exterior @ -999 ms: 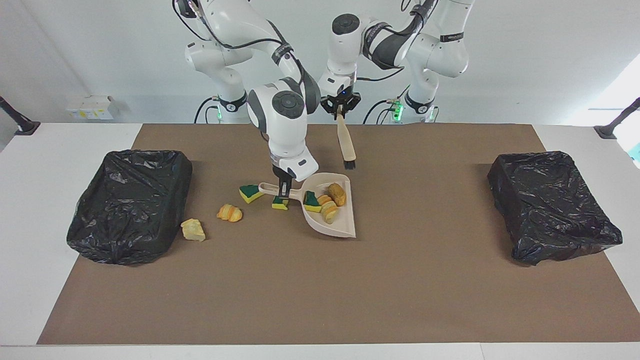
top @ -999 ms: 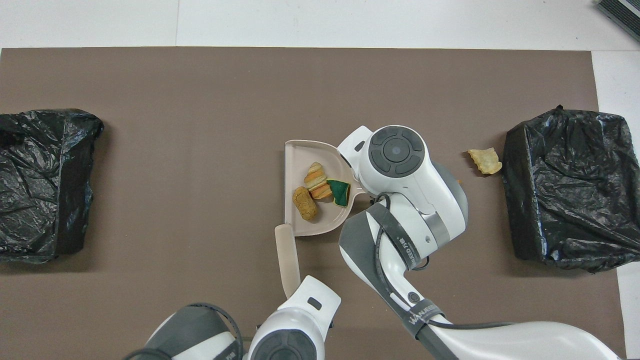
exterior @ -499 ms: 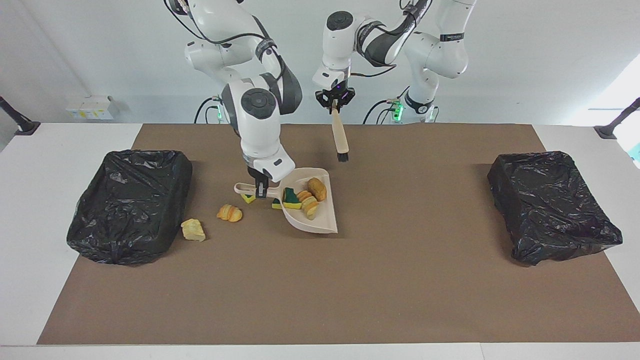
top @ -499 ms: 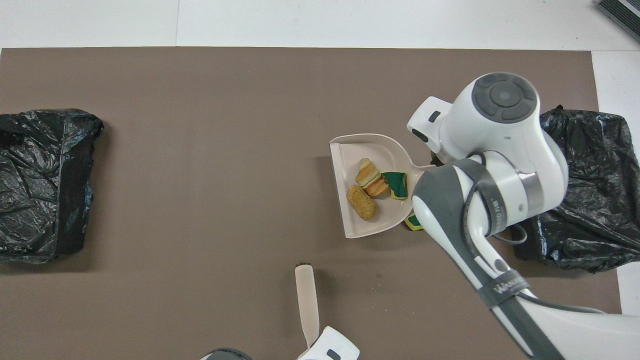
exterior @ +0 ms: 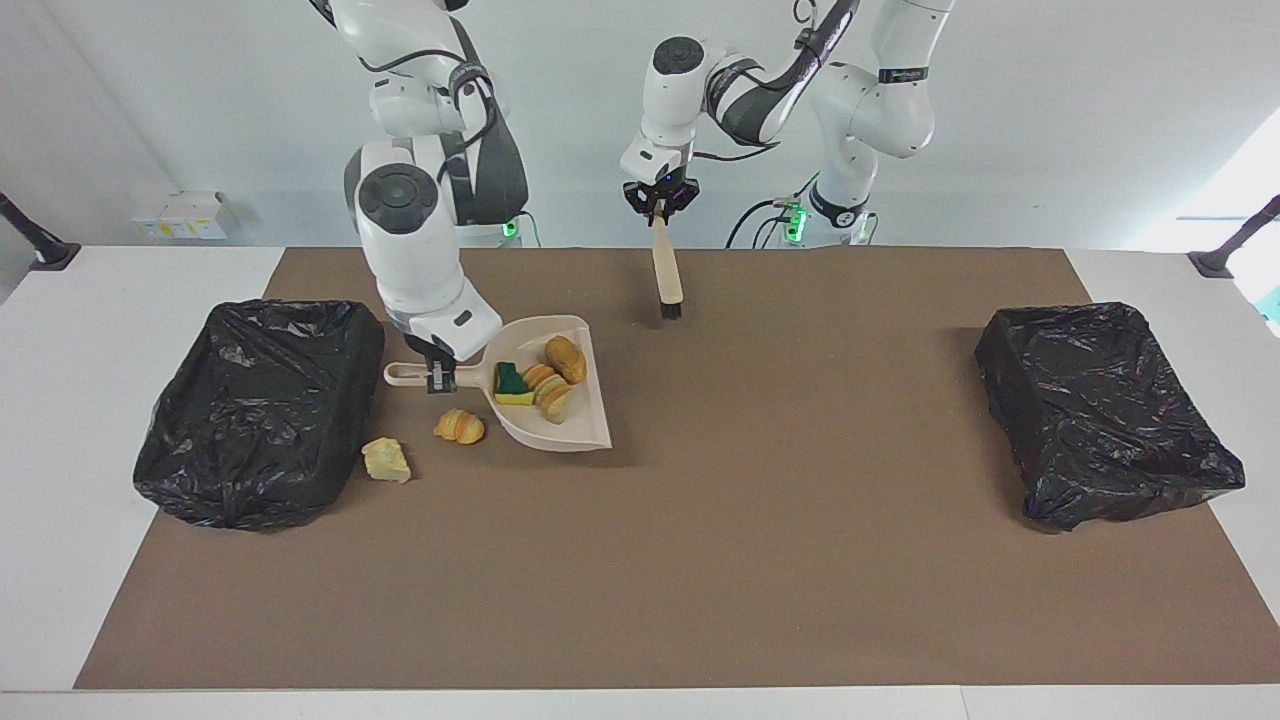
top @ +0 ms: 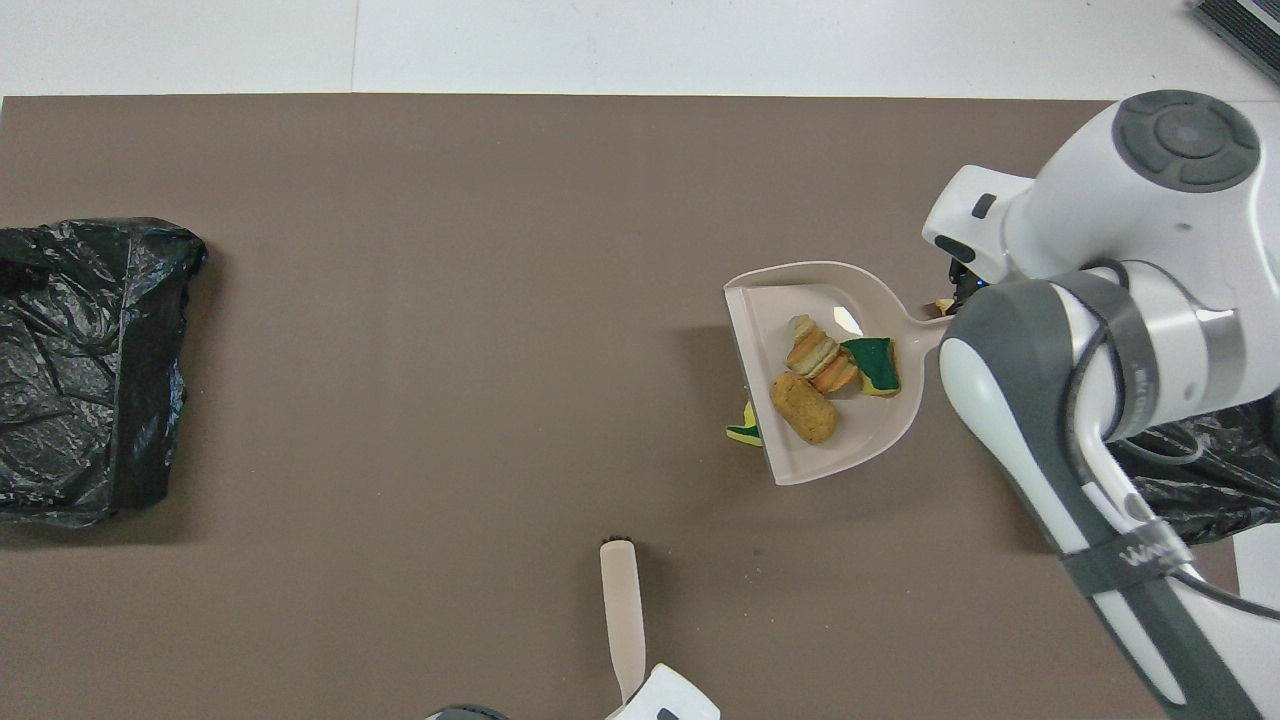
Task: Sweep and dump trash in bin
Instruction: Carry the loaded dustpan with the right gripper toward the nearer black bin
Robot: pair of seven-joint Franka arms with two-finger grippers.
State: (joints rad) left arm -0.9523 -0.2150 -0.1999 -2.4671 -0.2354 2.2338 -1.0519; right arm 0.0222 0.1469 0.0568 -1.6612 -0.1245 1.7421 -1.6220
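Observation:
My right gripper (exterior: 437, 378) is shut on the handle of a beige dustpan (exterior: 545, 400), held well above the mat beside the black bin (exterior: 260, 410) at the right arm's end. In the pan lie three pieces of trash: a green sponge piece (exterior: 512, 383) and two bread-like lumps (exterior: 566, 358). An orange lump (exterior: 459, 426) and a pale yellow chunk (exterior: 386, 460) rest on the mat between pan and bin. A sponge scrap (top: 742, 432) peeks out from under the pan (top: 800, 460). My left gripper (exterior: 659, 210) is shut on a brush (exterior: 667, 275) that hangs bristles down over the mat's edge nearest the robots.
A second black-lined bin (exterior: 1105, 410) stands at the left arm's end of the brown mat (exterior: 700, 560). The right arm's elbow covers part of the nearer bin (top: 1200, 470) in the overhead view.
The right arm has carried the loaded dustpan toward the bin at its end, over the two sponge pieces. The left arm has drawn the brush back toward the robots.

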